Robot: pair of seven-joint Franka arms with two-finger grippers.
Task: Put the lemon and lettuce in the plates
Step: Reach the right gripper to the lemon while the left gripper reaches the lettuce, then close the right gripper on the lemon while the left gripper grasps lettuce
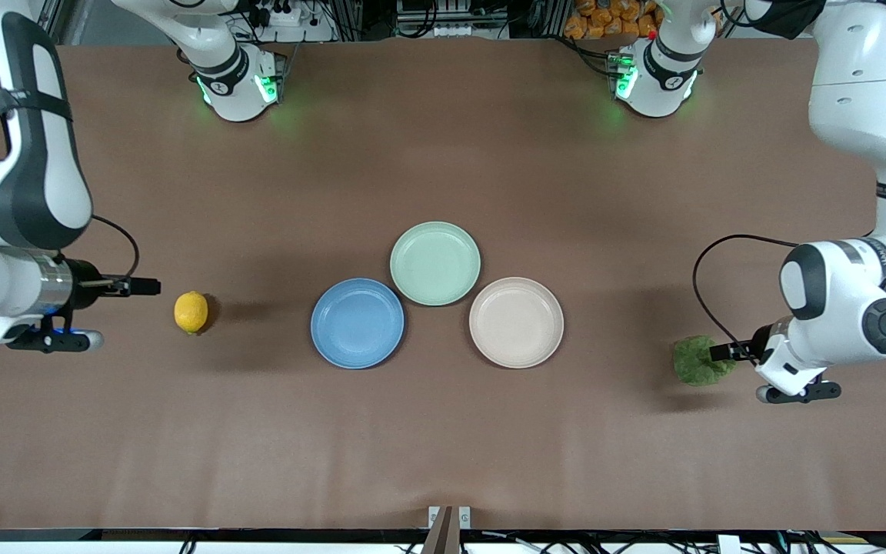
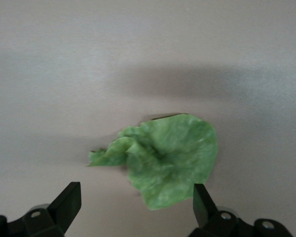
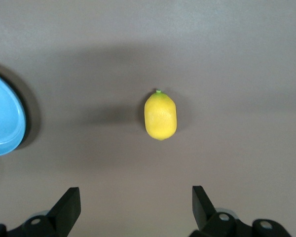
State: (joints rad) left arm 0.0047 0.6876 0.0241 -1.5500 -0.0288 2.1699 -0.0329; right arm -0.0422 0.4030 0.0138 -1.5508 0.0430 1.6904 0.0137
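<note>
The yellow lemon (image 1: 191, 312) lies on the brown table toward the right arm's end; it also shows in the right wrist view (image 3: 161, 116). My right gripper (image 1: 143, 287) (image 3: 135, 205) is open and empty, over the table beside the lemon. The green ruffled lettuce (image 1: 695, 360) lies toward the left arm's end; it also shows in the left wrist view (image 2: 163, 158). My left gripper (image 1: 722, 352) (image 2: 136, 202) is open and empty, over the lettuce's edge. The blue plate (image 1: 357, 323) and the beige-white plate (image 1: 516, 322) sit empty mid-table.
A pale mint-green plate (image 1: 434, 263) sits empty, close to both other plates, farther from the front camera. The blue plate's rim (image 3: 5, 118) shows at the edge of the right wrist view. Both arm bases stand at the table's top edge.
</note>
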